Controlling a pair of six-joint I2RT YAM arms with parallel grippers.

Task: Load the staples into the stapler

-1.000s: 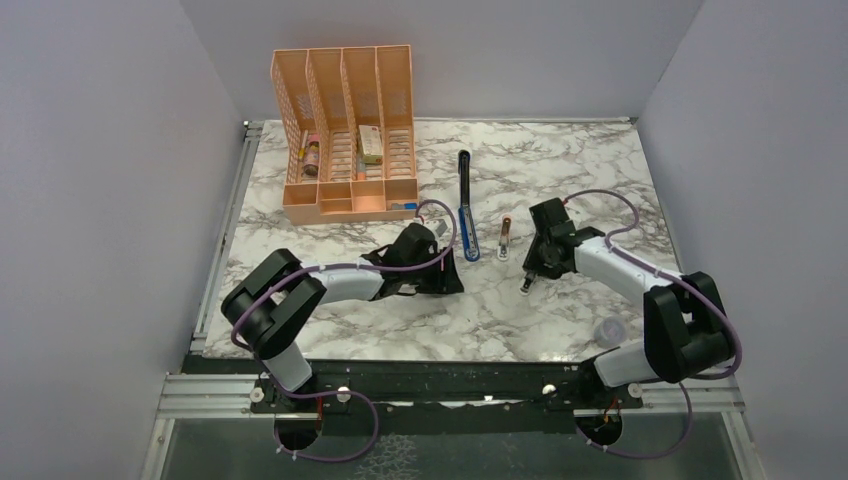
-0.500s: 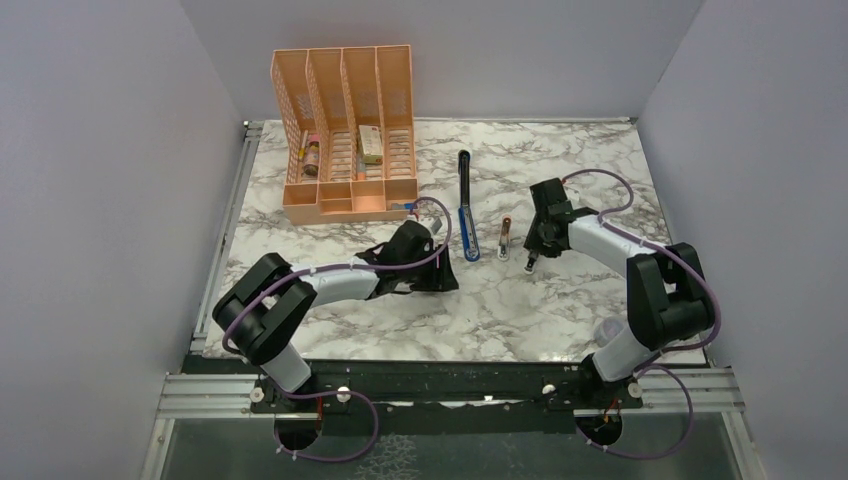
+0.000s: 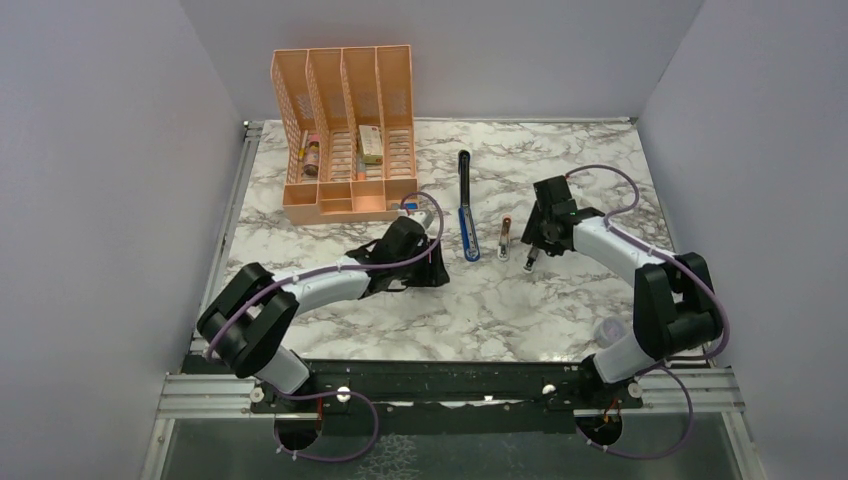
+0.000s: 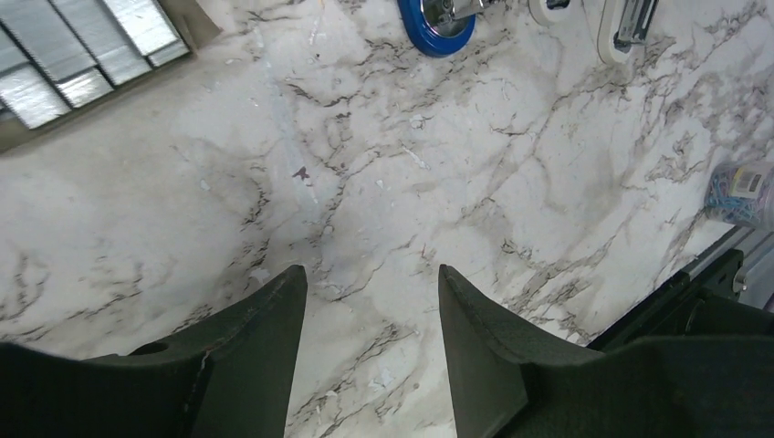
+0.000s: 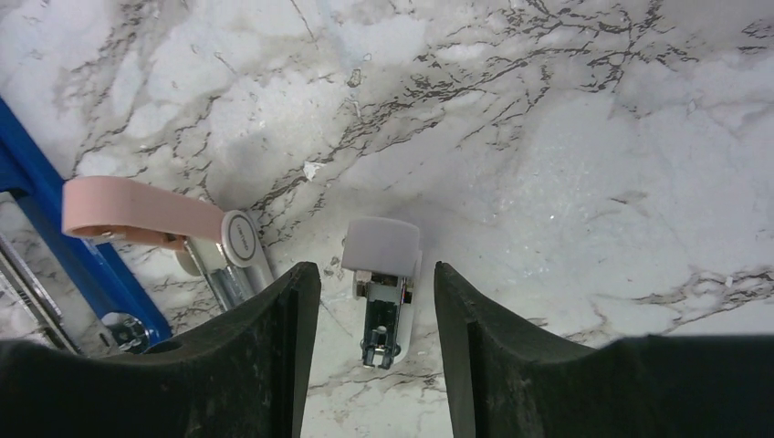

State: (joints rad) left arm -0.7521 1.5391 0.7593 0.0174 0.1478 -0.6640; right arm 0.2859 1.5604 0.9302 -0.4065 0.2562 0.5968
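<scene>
The stapler [image 3: 466, 205] lies open on the marble, its black arm pointing away and its blue end [image 4: 436, 26] nearest the arms; its blue body [image 5: 55, 219] shows at the left of the right wrist view. The staples [image 4: 73, 46], silvery strips in a tray, sit at the top left of the left wrist view. My left gripper [image 4: 372, 274] is open over bare marble, left of the stapler. My right gripper [image 5: 377, 269] is open, its fingers either side of a small white clip-like piece [image 5: 383, 292] that lies on the table with a gap on both sides.
A small pink and white stapler [image 5: 146, 212] lies between the blue stapler and the white piece. An orange desk organiser [image 3: 345, 130] stands at the back left. A clear tub of paper clips [image 4: 741, 192] rests near the front edge on the right.
My right gripper has opened around the white piece, which now lies free on the table, after moving it away from the bases. The left arm has moved a little to the left.
</scene>
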